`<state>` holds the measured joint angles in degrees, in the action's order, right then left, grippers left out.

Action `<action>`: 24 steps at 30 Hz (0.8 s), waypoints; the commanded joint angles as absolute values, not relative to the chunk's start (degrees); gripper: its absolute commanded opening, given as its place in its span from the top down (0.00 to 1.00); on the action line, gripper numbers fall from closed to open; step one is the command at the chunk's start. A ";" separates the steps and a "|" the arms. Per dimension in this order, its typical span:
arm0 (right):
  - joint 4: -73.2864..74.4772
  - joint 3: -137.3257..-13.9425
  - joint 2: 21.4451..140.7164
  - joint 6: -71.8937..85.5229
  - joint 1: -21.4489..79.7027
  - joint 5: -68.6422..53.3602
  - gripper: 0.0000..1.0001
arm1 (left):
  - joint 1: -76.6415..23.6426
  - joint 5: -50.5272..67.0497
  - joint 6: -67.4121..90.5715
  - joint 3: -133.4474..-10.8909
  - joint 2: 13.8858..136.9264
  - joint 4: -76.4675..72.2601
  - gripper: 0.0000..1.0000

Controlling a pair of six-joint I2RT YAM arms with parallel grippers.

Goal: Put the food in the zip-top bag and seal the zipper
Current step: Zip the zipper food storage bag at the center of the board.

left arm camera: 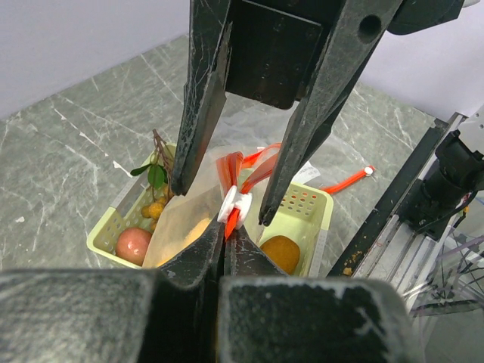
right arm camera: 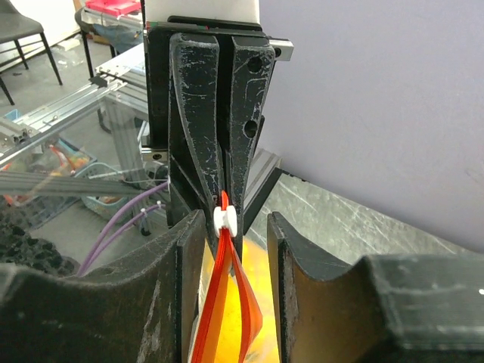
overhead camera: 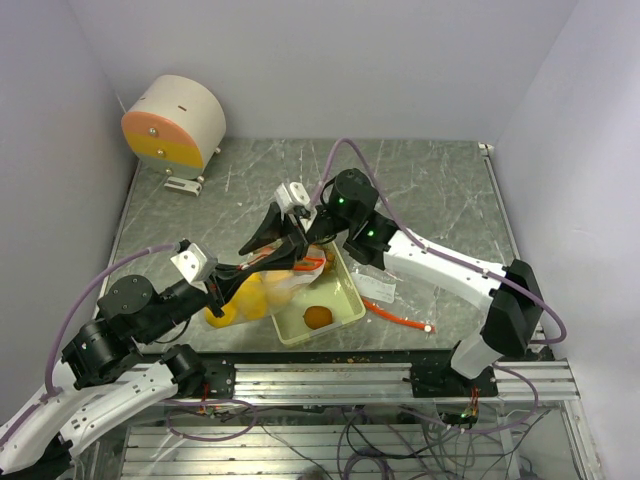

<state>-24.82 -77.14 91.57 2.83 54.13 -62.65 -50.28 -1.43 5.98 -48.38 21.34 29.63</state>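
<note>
- Left gripper [left arm camera: 225, 246]: fingers pressing together on the red zipper [left arm camera: 243, 168], just under the white slider [left arm camera: 235, 206], at the lower centre of the left wrist view.
- Right gripper [right arm camera: 234, 227]: fingers standing spread, one on each side of the zipper, gripping nothing.
- Bag [overhead camera: 236, 306]: sitting at the centre of the top view, holding yellow fruits [overhead camera: 262, 292] and lying partly over the tray [left arm camera: 306, 203].
- Tray: carrying an orange fruit [overhead camera: 318, 317], an apple [left arm camera: 132, 243] and berries [left arm camera: 155, 208].
- Strip [overhead camera: 400, 318]: lying to the right of the tray.
</note>
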 commanded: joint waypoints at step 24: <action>-24.11 -78.72 93.12 3.62 54.48 -63.96 0.68 | -50.07 -1.58 6.59 -50.36 20.78 29.85 0.93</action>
